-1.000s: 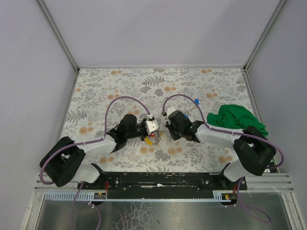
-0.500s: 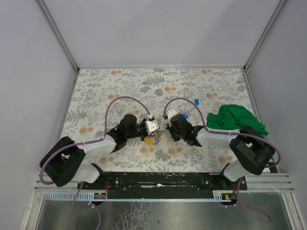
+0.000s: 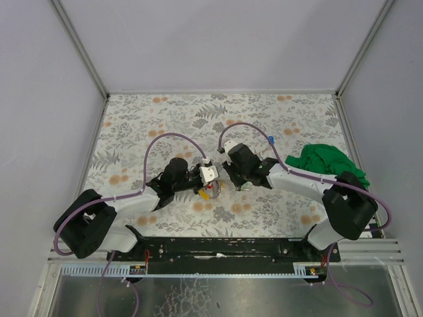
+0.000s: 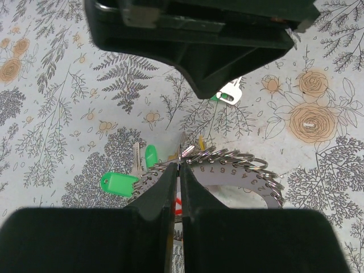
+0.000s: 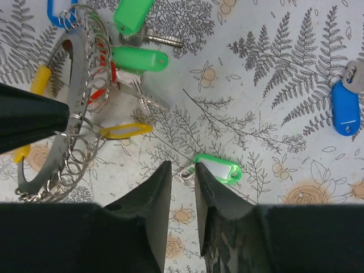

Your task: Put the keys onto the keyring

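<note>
My left fingers (image 4: 154, 196) are closed on the rim of the keyring (image 4: 239, 176). The keyring is held up off the tabletop (image 3: 152, 119) around the middle, toward the near side, with green, yellow, red and blue tagged keys fanned around it. My right fingers (image 5: 156, 193) stand slightly apart, tips a little above the tabletop. The small ring of a loose green-tagged key (image 5: 219, 169) shows in the narrow gap between them, and I can't tell whether they touch it. That key sits just right of the keyring. A blue-tagged key (image 5: 345, 108) lies further right and farther back, apart from the others. The green cloth (image 3: 327, 165) is bunched near the right edge.
</note>
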